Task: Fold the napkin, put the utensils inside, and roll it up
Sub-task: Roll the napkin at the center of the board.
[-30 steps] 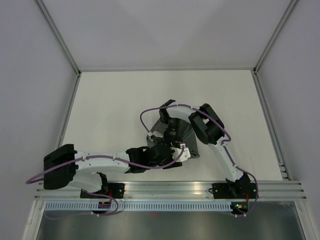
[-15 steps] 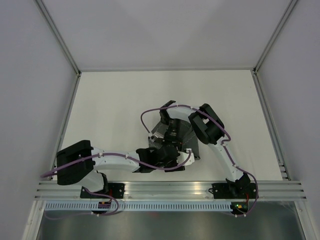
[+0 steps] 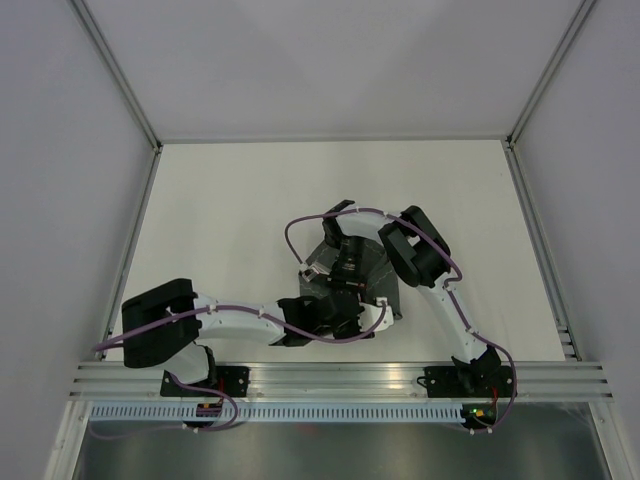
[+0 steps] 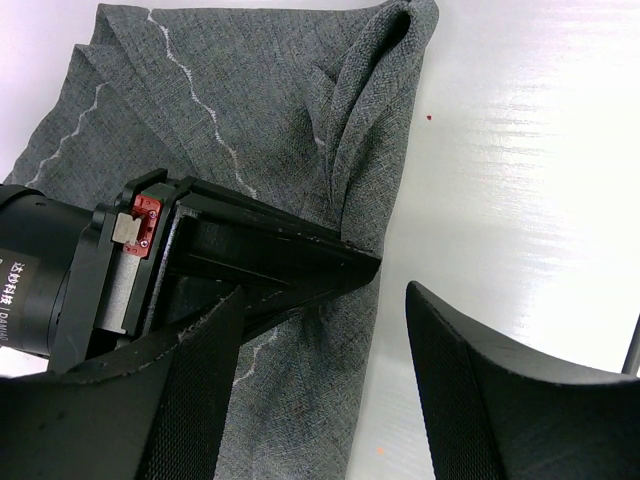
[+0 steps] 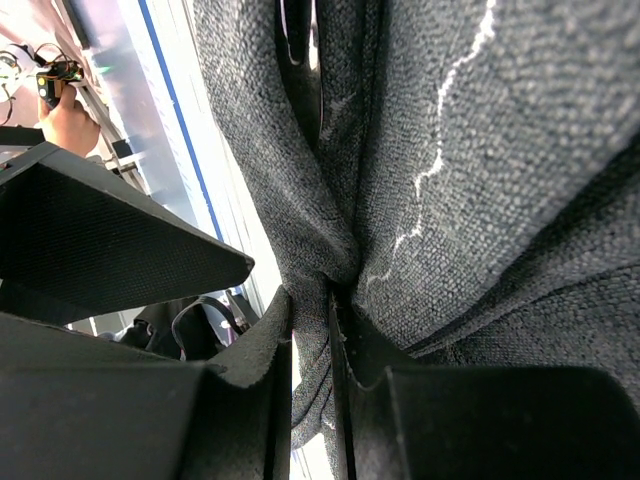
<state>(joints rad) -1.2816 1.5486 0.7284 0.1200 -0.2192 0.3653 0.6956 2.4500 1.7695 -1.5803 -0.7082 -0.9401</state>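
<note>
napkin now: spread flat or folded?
Folded and bunched, not flat. In the left wrist view the napkin lies in overlapping layers with a raised pleat, and the right gripper is shut on a fold of it.

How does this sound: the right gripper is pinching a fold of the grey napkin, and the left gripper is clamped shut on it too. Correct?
Not quite. The right gripper is shut on a fold of the napkin, but the left gripper is open, not clamped: the left wrist view shows its fingers spread wide apart over the napkin's edge and the table, gripping nothing.
</note>
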